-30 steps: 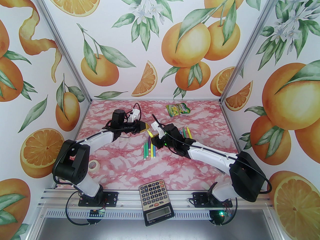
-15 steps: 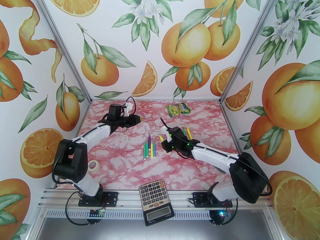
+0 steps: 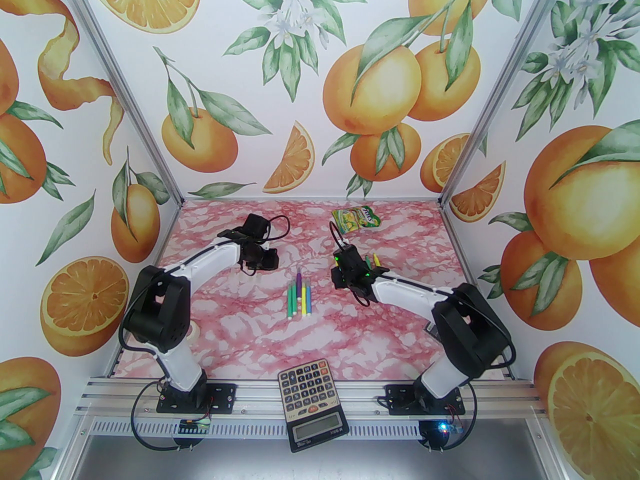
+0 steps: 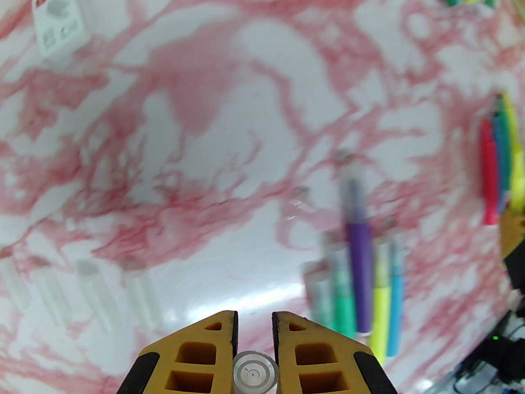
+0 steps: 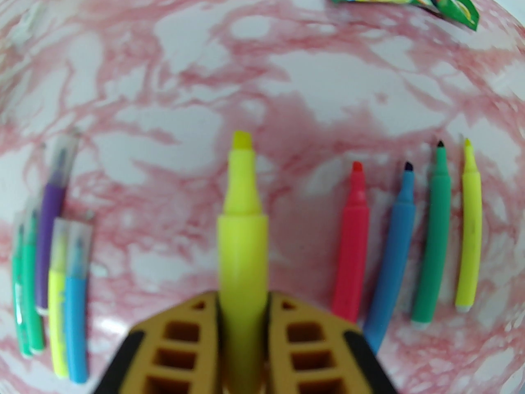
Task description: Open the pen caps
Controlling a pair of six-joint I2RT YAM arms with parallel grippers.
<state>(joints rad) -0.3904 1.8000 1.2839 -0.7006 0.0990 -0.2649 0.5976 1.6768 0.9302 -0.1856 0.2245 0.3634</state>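
Note:
My left gripper [image 4: 254, 318] is shut on a clear pen cap [image 4: 254, 374], low over the pink marble table left of centre [image 3: 262, 263]. Several loose clear caps [image 4: 94, 294] lie in a row beneath it to the left. My right gripper [image 5: 242, 298] is shut on an uncapped yellow pen [image 5: 242, 228] that points away, tip bare. Right of it, red [image 5: 352, 236], blue [image 5: 393, 248], green [image 5: 434, 236] and yellow [image 5: 469, 228] uncapped pens lie side by side. Several capped pens [image 3: 300, 295] lie clustered between the arms.
A calculator [image 3: 312, 398] hangs over the table's front edge. A green snack packet [image 3: 357, 218] lies at the back. A tape roll [image 3: 192, 332] peeks out behind the left arm. A white card [image 4: 57, 19] lies far left.
The grippers were together on the yellow pen a second ago; they have pulled apart, the left keeping the cap, the right the pen. Both now tilt down toward the table.

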